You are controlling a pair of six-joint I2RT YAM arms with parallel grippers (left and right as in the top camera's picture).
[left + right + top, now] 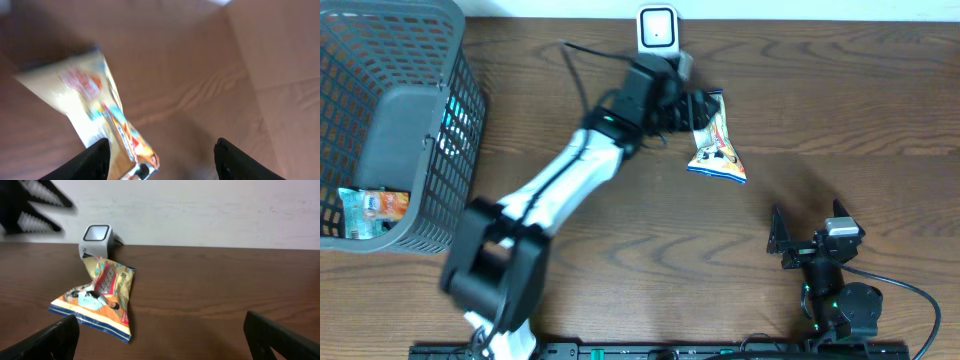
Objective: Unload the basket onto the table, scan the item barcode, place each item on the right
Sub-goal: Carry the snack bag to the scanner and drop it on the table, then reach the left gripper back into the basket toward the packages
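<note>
snack bag (717,148) lies outside basket (470,110) holding a packet (380,205)

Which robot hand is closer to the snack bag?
Left. The left gripper is well above the top end of the snack bag, open and not clamping it. The right gripper sits well apart from the bag, back toward the robot's base and off to the right.

You have a grey mesh basket (468,120) sitting at the far left corner of the wooden table (650,260), with an orange-and-teal packet (375,212) lying inside near its front wall.
</note>
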